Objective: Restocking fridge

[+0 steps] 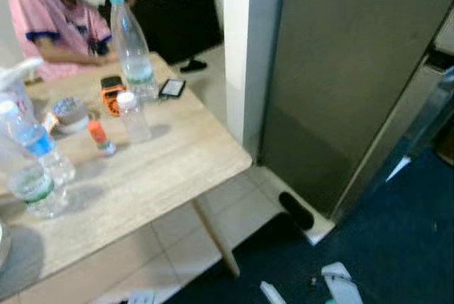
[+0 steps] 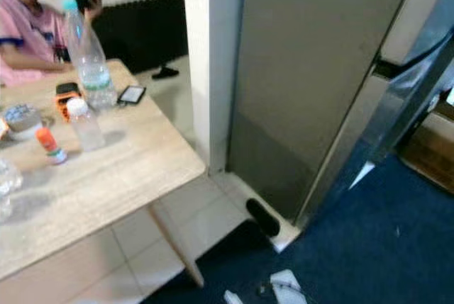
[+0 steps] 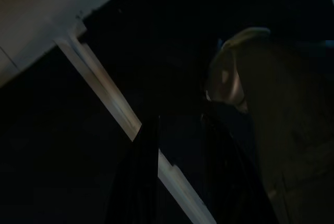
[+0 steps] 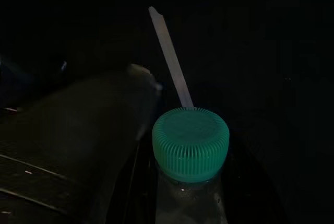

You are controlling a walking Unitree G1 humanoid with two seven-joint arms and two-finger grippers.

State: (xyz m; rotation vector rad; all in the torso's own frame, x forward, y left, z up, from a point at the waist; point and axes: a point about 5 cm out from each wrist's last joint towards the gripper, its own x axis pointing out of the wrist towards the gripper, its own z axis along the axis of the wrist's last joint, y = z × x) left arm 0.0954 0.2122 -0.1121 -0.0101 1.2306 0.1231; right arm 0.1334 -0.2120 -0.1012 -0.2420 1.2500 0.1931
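Right hand (image 4: 190,192) grips green-capped bottle (image 4: 190,151), hanging low.

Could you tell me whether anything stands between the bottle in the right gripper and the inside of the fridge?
Yes. The fridge door looks closed, so it blocks the bottle held between the right gripper fingers.

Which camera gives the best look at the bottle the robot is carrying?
The right wrist view: the bottle with its green cap sits close up in the right pincer. The two head views show table bottles instead.
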